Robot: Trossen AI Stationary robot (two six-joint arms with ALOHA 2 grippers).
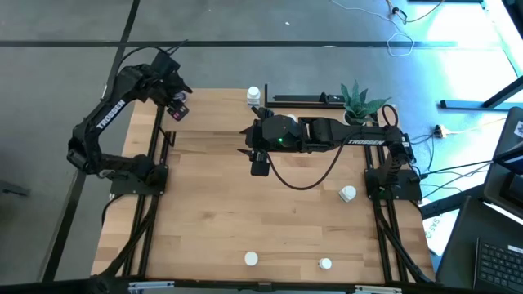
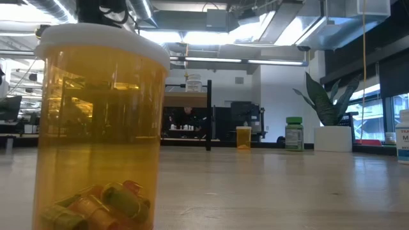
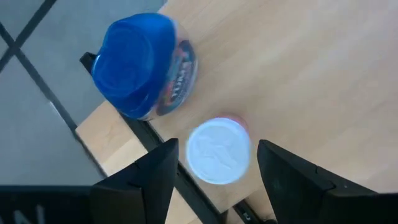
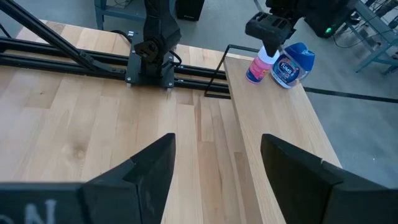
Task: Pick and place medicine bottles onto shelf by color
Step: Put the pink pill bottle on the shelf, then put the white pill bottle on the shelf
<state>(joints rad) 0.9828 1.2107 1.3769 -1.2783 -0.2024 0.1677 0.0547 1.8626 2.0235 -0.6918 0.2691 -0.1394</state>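
Claw on the left arm (image 3: pixel 214 165) hangs spread above the pink bottle (image 3: pixel 219 151), blue bottle (image 3: pixel 142 65) just beside; stay spread, back away. Right claw (image 4: pixel 217 168) waits spread.

Pink white-capped round pill bottle (image 3: pixel 217 151) stands on light wooden raised shelf (image 4: pixel 267 118), at its left end, just beside blue-lidded round jar (image 3: pixel 140 65). Orange translucent plastic pill bottle (image 2: pixel 96 128) on large wooden tabletop (image 1: pixel 212 212), front edge.
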